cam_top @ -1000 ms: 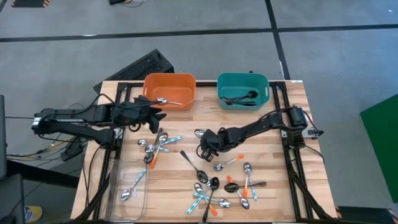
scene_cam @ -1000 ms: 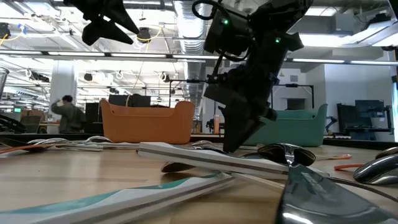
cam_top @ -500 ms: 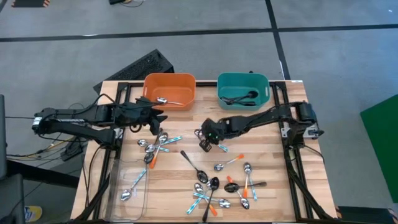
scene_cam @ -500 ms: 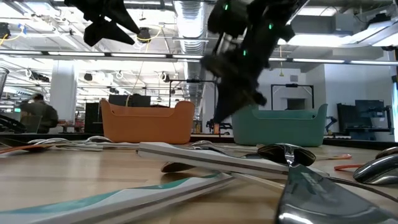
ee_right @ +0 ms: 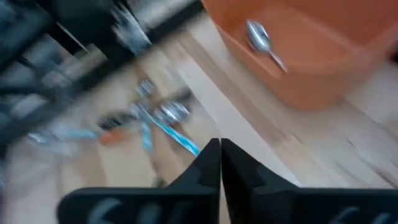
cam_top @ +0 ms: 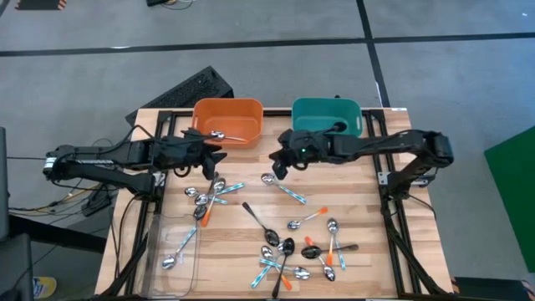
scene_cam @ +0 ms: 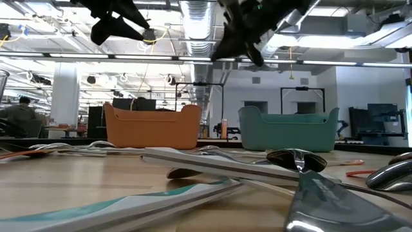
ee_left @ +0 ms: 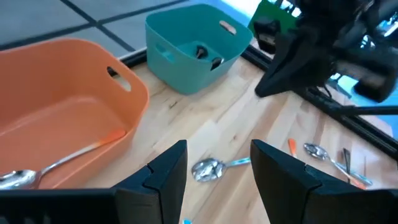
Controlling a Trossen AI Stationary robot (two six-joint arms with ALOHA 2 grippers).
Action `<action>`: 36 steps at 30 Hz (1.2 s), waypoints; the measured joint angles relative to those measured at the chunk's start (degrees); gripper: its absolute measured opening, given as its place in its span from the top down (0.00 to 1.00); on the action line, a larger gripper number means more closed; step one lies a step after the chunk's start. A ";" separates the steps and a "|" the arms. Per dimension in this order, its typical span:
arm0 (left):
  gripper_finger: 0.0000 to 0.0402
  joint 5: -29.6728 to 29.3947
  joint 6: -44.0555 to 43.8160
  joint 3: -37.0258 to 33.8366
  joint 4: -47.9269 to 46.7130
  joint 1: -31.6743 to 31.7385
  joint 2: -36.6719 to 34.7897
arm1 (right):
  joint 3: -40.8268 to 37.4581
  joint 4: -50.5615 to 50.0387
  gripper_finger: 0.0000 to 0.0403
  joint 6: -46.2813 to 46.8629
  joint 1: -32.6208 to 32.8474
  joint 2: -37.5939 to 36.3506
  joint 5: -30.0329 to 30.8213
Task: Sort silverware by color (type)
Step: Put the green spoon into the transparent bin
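Pressed together and empty, the right gripper (cam_top: 278, 162) hangs between the orange bin (cam_top: 227, 122) and the teal bin (cam_top: 327, 122).

Left gripper (cam_top: 213, 155), fingers spread, waits beside the orange bin, where I see one orange-handled spoon (cam_top: 226, 135). Remaining silverware (cam_top: 284, 251) lies scattered across the wooden table (cam_top: 368, 209); a couple of dark spoons (cam_top: 322, 132) lie in the teal bin.

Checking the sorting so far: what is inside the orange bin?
The orange bin holds one spoon with an orange handle, lying on its floor. The near wall hides part of the floor, so more could lie there.
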 joint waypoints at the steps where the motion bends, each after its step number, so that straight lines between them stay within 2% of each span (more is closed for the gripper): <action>1: 0.59 -0.35 0.08 0.00 0.47 0.01 0.00 | -0.12 -1.42 0.88 0.02 -0.34 0.53 -0.06; 8: 0.59 -1.08 0.12 0.01 0.64 0.55 0.00 | -0.17 -6.63 0.69 0.34 0.25 7.03 -0.75; 13: 0.59 -1.10 0.09 0.02 0.57 0.54 0.00 | -0.17 -8.18 0.62 0.53 1.67 12.72 -1.32; 20: 0.59 -1.10 -0.80 0.01 -0.55 0.55 0.02 | -0.10 -9.67 0.61 0.25 2.24 17.55 -1.79; 25: 0.59 -1.15 -1.46 0.01 -1.24 0.54 0.66 | -0.04 -7.02 0.61 -2.94 1.80 19.29 -1.79; 36: 0.59 -0.72 -3.70 -0.03 -2.77 0.52 2.61 | 0.04 -6.61 0.61 -6.95 0.92 23.12 -5.92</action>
